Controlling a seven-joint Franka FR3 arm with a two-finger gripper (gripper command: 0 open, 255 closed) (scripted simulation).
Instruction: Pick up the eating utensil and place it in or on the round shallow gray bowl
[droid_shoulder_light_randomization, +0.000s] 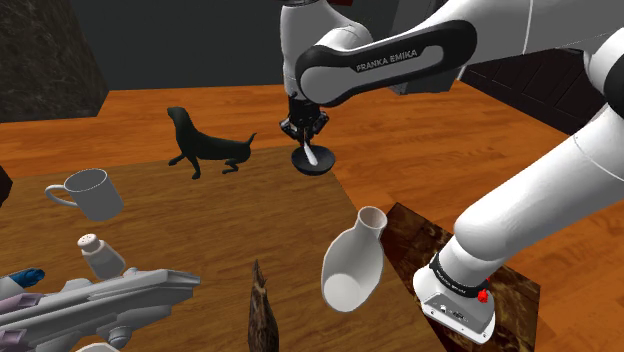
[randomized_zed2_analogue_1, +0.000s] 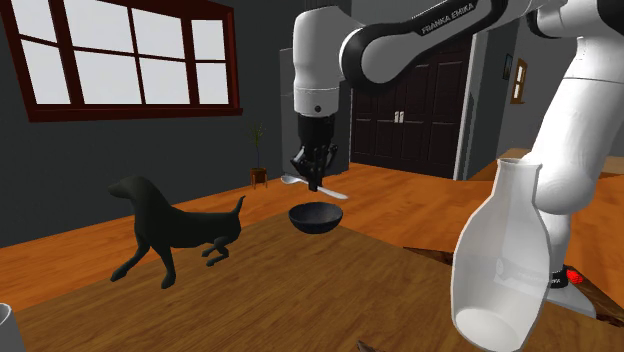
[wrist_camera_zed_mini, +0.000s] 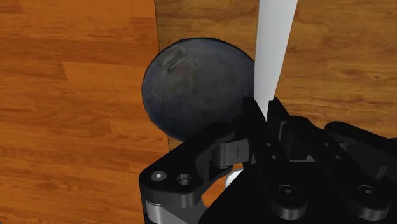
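Note:
A white spoon (randomized_zed2_analogue_1: 334, 191) is clasped in my black gripper (randomized_zed2_analogue_1: 317, 181), lying roughly level just above a dark grey round bowl (randomized_zed2_analogue_1: 315, 217). The bowl (droid_shoulder_light_randomization: 316, 161) stands at the wooden table's far corner, close to the edge. In the shoulder view the gripper (droid_shoulder_light_randomization: 304, 136) hangs straight over the bowl with the spoon (droid_shoulder_light_randomization: 309, 154) under it. In the wrist view the spoon's white handle (wrist_camera_zed_mini: 275, 44) runs out from between the shut fingers of the gripper (wrist_camera_zed_mini: 266, 112), passing beside the bowl (wrist_camera_zed_mini: 191, 83) below.
On the table (droid_shoulder_light_randomization: 200, 220) stand a black dog figurine (droid_shoulder_light_randomization: 205, 148), a pale mug (droid_shoulder_light_randomization: 90, 192), a small shaker (droid_shoulder_light_randomization: 100, 255), an upright white vase (droid_shoulder_light_randomization: 355, 262), a grey toy (droid_shoulder_light_randomization: 90, 300) and a dark brown object (droid_shoulder_light_randomization: 262, 315). Wooden floor lies beyond the bowl's corner.

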